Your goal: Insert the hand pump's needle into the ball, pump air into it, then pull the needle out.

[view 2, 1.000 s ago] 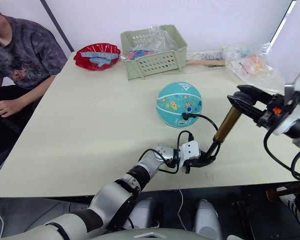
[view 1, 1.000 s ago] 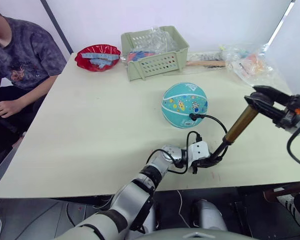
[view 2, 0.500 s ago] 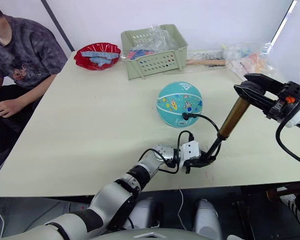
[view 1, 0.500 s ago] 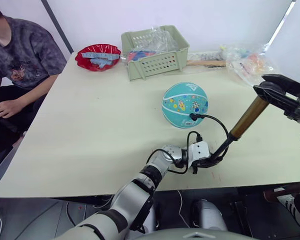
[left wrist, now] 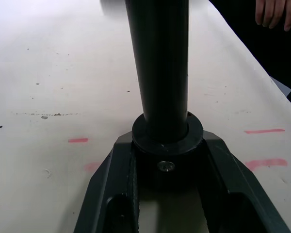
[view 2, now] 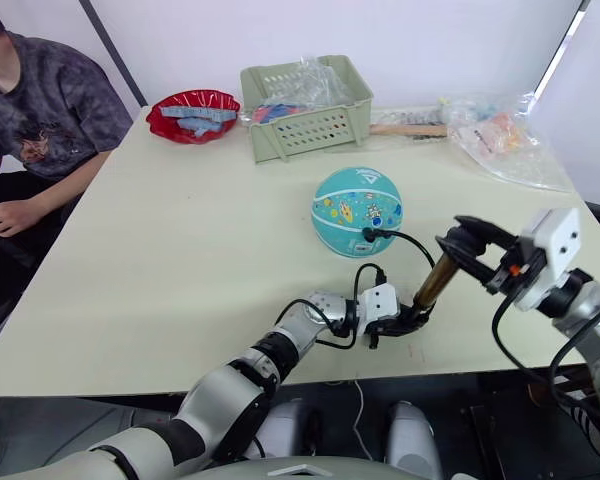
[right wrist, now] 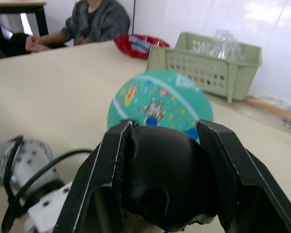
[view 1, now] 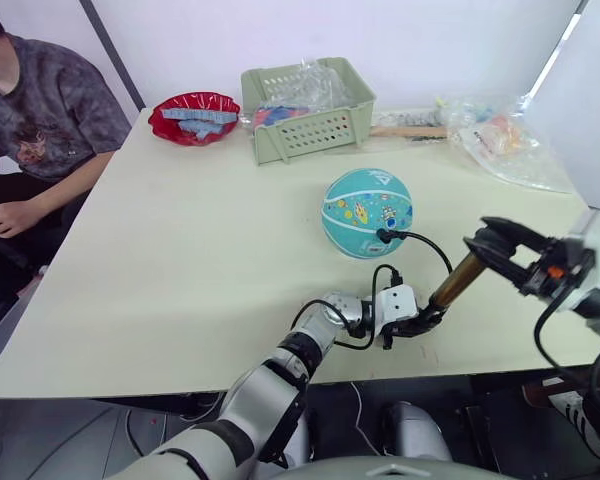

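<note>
The ball (view 1: 368,212) sits on the table (view 1: 180,250) just right of the frame's centre, its cartoon prints facing the camera. At its lower right side a small black fitting touches its skin, and the thin black hose (view 1: 425,243) arcs from there down to the right; the needle itself is too small to make out. The hand pump (view 1: 450,285) stands tilted in the lower right of the frame, its gold cylinder leaning up to the right, base on the table near the front edge.

The left claw (view 1: 421,321) is clenched on the pump's black bottom cap, a finger (left wrist: 111,189) on each side of it in the left wrist view. The right claw (view 1: 492,243) is clamped around the black T-handle (right wrist: 160,179) at the pump's top, its fingers (right wrist: 104,170) pressed against both sides.

At the upper centre stands a pale green basket (view 1: 310,130) holding plastic bags, with a red bowl (view 1: 193,117) to its left. Clear plastic bags (view 1: 505,140) lie at the upper right. A person (view 1: 40,110) sits at the upper left, beside the table.
</note>
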Robot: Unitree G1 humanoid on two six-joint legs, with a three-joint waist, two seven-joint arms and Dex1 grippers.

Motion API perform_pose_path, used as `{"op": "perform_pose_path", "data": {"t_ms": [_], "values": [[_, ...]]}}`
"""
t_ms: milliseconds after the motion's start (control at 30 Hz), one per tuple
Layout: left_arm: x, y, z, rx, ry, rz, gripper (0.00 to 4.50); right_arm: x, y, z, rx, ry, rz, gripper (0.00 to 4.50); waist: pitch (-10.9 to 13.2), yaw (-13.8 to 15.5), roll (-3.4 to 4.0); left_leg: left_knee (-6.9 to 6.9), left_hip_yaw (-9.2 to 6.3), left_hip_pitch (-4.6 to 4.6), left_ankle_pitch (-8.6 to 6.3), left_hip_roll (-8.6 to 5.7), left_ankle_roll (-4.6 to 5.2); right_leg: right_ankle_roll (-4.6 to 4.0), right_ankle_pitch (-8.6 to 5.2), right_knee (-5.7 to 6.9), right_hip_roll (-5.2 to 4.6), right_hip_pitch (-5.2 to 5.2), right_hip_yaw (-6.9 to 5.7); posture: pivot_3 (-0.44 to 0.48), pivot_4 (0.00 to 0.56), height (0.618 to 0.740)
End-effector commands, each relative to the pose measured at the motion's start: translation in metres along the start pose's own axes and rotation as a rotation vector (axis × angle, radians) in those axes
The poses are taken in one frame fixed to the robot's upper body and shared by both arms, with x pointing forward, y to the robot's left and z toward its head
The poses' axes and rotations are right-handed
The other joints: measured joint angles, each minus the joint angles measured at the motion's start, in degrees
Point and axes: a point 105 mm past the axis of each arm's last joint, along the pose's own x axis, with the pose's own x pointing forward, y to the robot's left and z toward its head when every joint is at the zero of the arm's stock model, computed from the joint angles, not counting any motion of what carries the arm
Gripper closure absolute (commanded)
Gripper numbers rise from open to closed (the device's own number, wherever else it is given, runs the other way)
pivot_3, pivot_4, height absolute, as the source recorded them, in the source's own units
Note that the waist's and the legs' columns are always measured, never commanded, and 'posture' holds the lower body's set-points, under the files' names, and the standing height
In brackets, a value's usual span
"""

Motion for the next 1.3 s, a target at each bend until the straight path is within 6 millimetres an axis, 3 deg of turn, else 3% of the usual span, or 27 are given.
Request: {"op": "perform_pose_path", "data": {"t_ms": [33, 200, 367, 500, 767, 1100, 1200, 1300], "values": [[-0.005, -0.022, -0.037, -0.073, 0.126, -0.062, 3.37, 0.001, 0.022, -0.056, 0.107, 0.176, 0.041, 2.9, -0.03, -0.03, 0.02, 0.0, 0.0, 0.0, 0.0, 0.01, 0.0, 0.0, 0.0, 0.0, 0.0, 0.0, 0.0, 0.0, 0.15, 0.74], [-0.005, -0.022, -0.037, -0.072, 0.125, -0.064, 3.37, 0.005, 0.03, -0.061, 0.111, 0.165, 0.05, 2.9, -0.11, -0.01, 0.1, -0.01, -0.01, 0.01, 0.0, 0.03, 0.0, -0.02, 0.0, 0.0, 0.02, 0.0, 0.0, 0.0, 0.15, 0.74], [-0.005, -0.022, -0.037, -0.07, 0.125, -0.068, 3.37, 0.01, 0.023, -0.034, 0.082, 0.072, 0.05, 2.9, -0.13, -0.05, 0.1, -0.01, -0.03, 0.02, 0.0, 0.08, 0.0, -0.02, 0.0, 0.0, 0.07, -0.01, 0.0, 0.0, 0.15, 0.74], [-0.005, -0.022, -0.036, -0.068, 0.125, -0.069, 3.37, 0.012, 0.014, 0.002, 0.044, -0.011, 0.061, 2.9, 0.0, -0.02, 0.29, -0.01, -0.03, -0.02, 0.0, 0.08, 0.0, -0.03, 0.0, 0.0, 0.06, -0.04, 0.0, 0.0, 0.15, 0.74], [-0.005, -0.023, -0.036, -0.072, 0.124, -0.073, 3.37, -0.006, -0.026, 0.083, -0.052, -0.152, 0.006, 2.9, 0.68, 0.12, 0.77, 0.0, -0.02, -0.14, 0.0, -0.04, 0.0, -0.03, 0.01, 0.0, -0.04, -0.09, -0.02, 0.0, 0.15, 0.74], [-0.005, -0.023, -0.036, -0.073, 0.126, -0.072, 3.37, -0.025, -0.051, 0.154, -0.125, -0.288, -0.061, 2.9, 0.99, 0.14, 0.71, 0.02, 0.06, -0.15, 0.01, -0.11, 0.01, 0.01, 0.04, -0.01, -0.13, -0.08, 0.02, 0.0, 0.15, 0.74], [-0.005, -0.023, -0.037, -0.073, 0.126, -0.072, 3.37, -0.026, -0.053, 0.159, -0.112, -0.31, -0.065, 2.9, 1.16, 0.17, 0.8, 0.01, 0.04, -0.24, 0.01, -0.11, 0.01, 0.03, 0.06, -0.01, -0.13, -0.12, 0.0, 0.0, 0.15, 0.74], [-0.005, -0.023, -0.037, -0.073, 0.126, -0.072, 3.37, -0.022, -0.049, 0.143, -0.08, -0.272, -0.05, 2.9, 1.2, 0.19, 0.8, 0.01, 0.08, -0.27, 0.01, -0.13, 0.01, 0.2, 0.16, -0.05, -0.14, -0.13, 0.0, 0.0, 0.15, 0.74]]}}
